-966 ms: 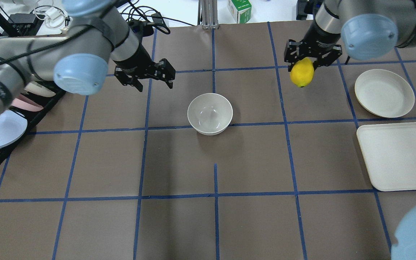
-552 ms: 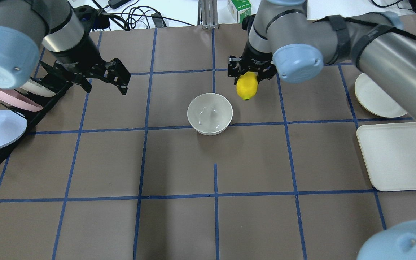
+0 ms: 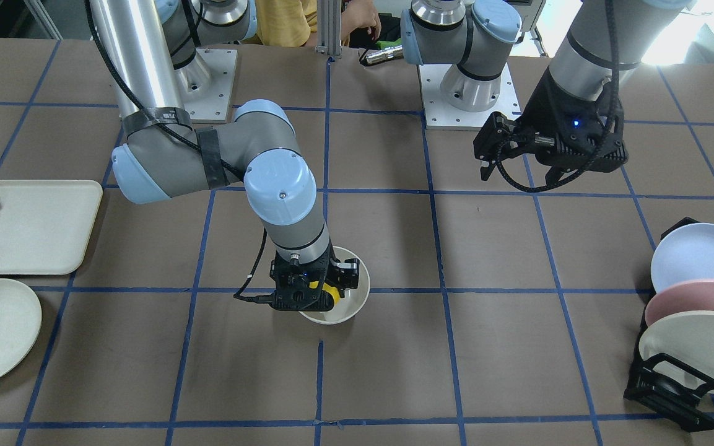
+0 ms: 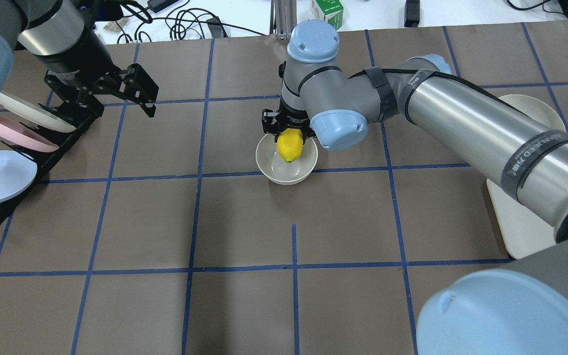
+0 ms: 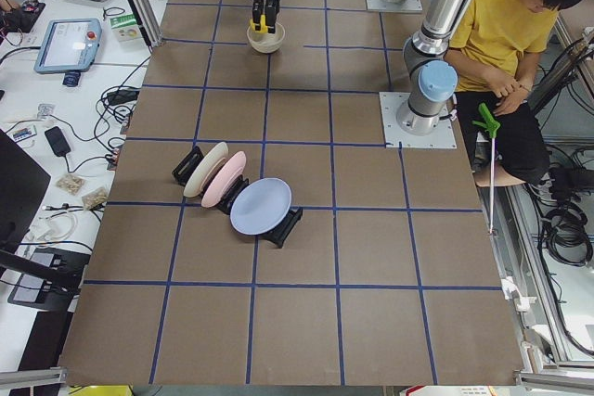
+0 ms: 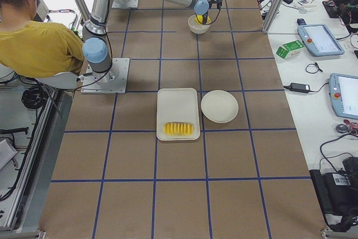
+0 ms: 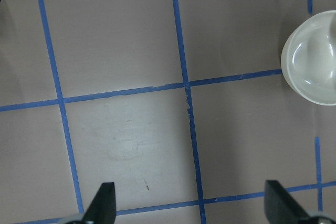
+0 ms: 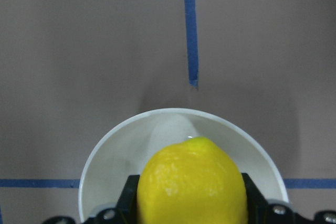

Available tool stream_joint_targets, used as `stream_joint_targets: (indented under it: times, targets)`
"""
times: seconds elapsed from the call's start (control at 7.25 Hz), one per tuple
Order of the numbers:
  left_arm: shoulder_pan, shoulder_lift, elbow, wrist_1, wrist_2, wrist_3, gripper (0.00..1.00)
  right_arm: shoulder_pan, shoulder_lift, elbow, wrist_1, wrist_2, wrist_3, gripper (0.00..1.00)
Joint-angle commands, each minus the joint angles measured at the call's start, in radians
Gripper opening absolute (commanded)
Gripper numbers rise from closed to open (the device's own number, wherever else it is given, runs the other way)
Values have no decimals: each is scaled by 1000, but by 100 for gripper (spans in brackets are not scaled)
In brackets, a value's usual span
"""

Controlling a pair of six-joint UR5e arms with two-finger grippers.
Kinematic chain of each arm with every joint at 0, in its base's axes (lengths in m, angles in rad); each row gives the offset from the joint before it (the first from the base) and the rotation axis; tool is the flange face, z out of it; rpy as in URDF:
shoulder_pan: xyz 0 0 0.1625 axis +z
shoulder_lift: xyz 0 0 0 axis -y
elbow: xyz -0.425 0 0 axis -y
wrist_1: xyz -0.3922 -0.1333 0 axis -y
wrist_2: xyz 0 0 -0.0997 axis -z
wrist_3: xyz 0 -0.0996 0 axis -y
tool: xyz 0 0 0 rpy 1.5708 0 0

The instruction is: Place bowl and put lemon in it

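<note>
Yellow lemon (image 4: 289,146) in right hand (image 4: 288,135)

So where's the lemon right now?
In the overhead view the lemon is near the middle of the table, gripped in the right arm's jaws and hanging over the white bowl; whether it touches the bowl I cannot tell.

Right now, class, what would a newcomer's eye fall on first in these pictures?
The bright yellow lemon, clamped in the right tool over the off-white bowl at the table's centre, stands out first. Next comes the left tool, open and empty, above the table near the rack of plates.
</note>
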Motion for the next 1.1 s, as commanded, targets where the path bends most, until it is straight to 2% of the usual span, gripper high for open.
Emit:
stream_joint_targets:
  times: [0.0,0.14,0.28,0.41,0.55,0.69,0.97]
  targets:
    - [-1,-6,25,-29,3,-19,100,17,17,12,-6,-4,1,1]
    - [-1,-6,23,-29,2,-19,100,18,21,29,-21,-4,-11,8]
    - [-1,-3,22,-29,2,-19,100,18,30,35,-23,-4,-10,21]
    - [-1,-3,22,-29,2,-27,100,18,41,34,-23,-5,-4,42]
    - [-1,-3,26,-39,11,-28,100,18,46,35,-23,-14,5,82]
    - [0,-1,26,-43,11,-27,100,17,38,34,-23,-17,16,97]
    - [-6,9,28,-84,34,-19,100,8,-3,23,-3,-25,19,100]
